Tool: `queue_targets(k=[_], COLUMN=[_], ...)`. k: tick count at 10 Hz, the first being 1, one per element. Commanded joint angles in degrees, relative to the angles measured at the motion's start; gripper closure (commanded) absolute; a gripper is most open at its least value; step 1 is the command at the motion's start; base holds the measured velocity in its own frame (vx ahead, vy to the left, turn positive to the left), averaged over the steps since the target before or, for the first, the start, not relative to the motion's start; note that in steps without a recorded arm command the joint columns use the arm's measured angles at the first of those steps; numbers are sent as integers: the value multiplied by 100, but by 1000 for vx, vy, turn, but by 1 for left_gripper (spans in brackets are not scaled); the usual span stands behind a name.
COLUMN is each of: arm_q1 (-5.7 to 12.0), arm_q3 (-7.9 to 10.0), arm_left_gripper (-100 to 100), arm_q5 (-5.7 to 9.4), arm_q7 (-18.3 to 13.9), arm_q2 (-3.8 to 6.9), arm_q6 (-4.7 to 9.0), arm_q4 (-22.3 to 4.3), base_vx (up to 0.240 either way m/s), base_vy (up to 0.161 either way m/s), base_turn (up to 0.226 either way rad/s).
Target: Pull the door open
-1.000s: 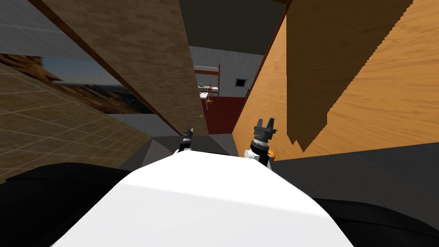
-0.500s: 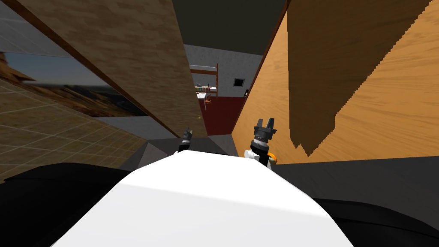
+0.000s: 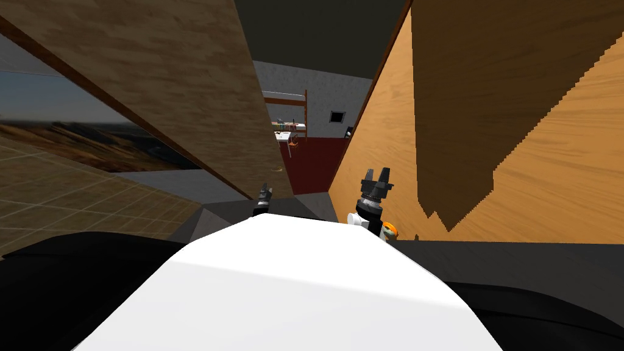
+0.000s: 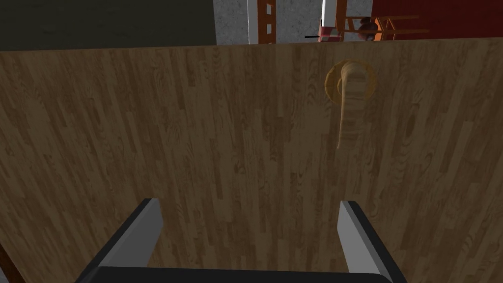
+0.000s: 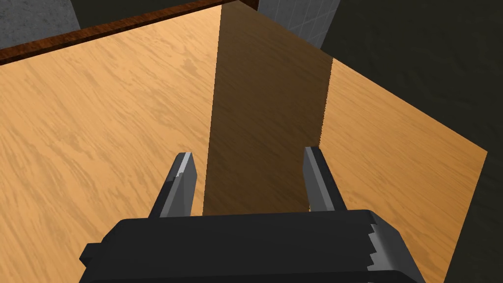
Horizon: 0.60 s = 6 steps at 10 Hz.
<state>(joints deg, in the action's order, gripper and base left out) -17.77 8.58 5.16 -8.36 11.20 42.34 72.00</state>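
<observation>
The door (image 3: pixel 183 79) is a brown wood-grain panel that stands ajar at the left of the head view, its free edge toward the middle. A pale lever handle (image 3: pixel 279 169) sits near that edge. In the left wrist view the lever handle (image 4: pixel 349 108) hangs from a round plate on the door (image 4: pixel 196 137), beyond my right-hand fingertip and apart from it. My left gripper (image 4: pixel 248 202) is open and close to the door's face, holding nothing. In the head view my left gripper (image 3: pixel 265 190) is just below the handle. My right gripper (image 3: pixel 376 175) is open and empty.
An orange wood door panel with a dark shadow runs close along my right, and the right gripper (image 5: pixel 248 153) faces it. Through the gap shows a room with a red floor (image 3: pixel 314 161), a grey wall and a wooden frame (image 3: pixel 292 106). Dark floor lies underfoot.
The whole head picture has shifted slightly, so I have moved. The door's face takes up more of the left and the gap beside it looks a little wider. Both grippers keep their places.
</observation>
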Motion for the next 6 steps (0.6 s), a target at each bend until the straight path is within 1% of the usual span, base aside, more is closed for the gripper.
queue_targets(k=[1,3,4,6], arm_q1=[50,81,110,136], arm_q3=[33,66,98,127], arm_left_gripper=[-100,-100,-100,-100], arm_q5=[16,32,47,60], arm_q7=[-49,-93,-136,-174], arm_q2=[40,70,99,124], arm_q6=[91,156,219,275], arm_q4=[-249,-477,-696,-891], base_vx=[85,99,132,125], base_vy=[13,19,24,43], base_turn=[-44,-52,-71,-55])
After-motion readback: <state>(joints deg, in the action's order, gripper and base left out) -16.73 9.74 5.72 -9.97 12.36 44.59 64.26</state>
